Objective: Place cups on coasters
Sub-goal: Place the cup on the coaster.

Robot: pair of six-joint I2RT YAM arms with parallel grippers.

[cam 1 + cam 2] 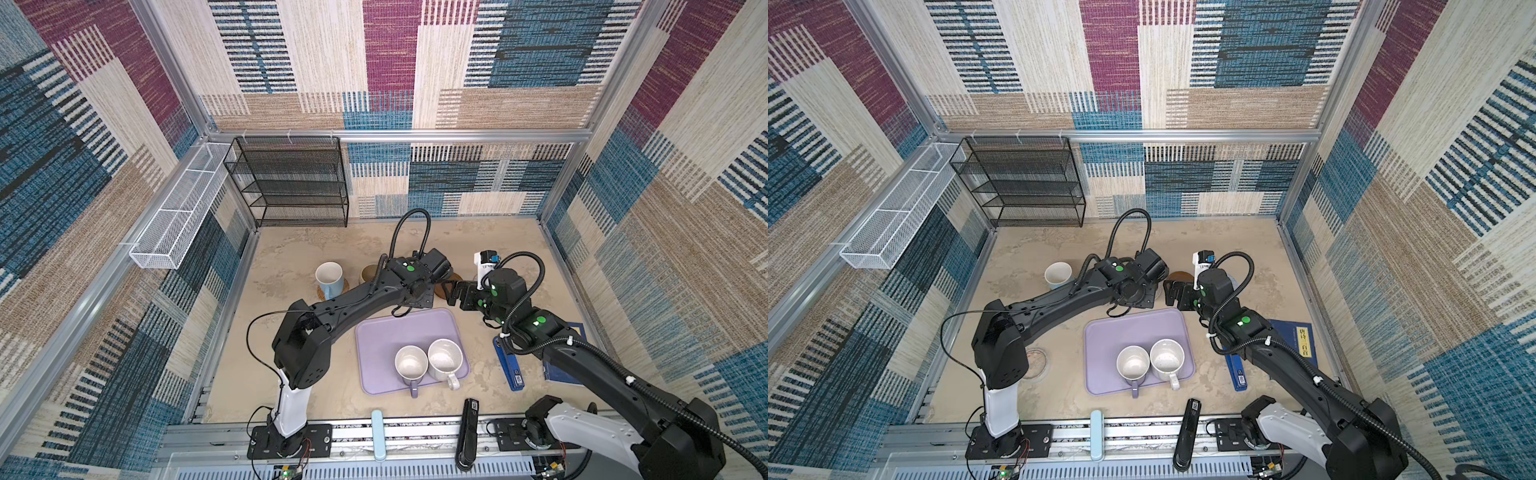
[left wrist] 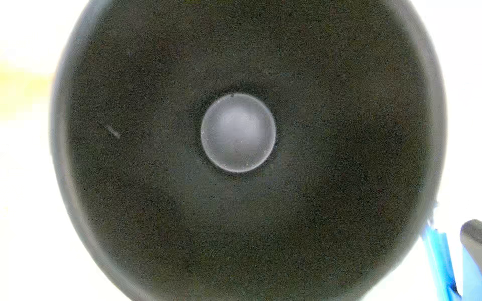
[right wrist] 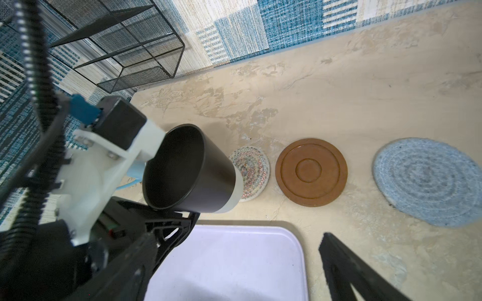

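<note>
Though out of focus, black mug

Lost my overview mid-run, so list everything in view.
Mugs: 5; light blue on rattan coaster, beige beside it, black held tilted, lavender and speckled white on tray.
Coasters: 4 seen; rattan, whitish, brown, blue-grey; far side, last three bare.
Tray: 1, lavender, centre.
Dish: 1, pinkish clear, by left arm.
Book: 1, blue, under right arm.
Slim tools: 3; blue by book, black and pale blue on front rail.
Mesh racks: 2; black shelf, white basket, back left.
Left gripper: shut on black mug.
Right gripper: open, empty.
</note>
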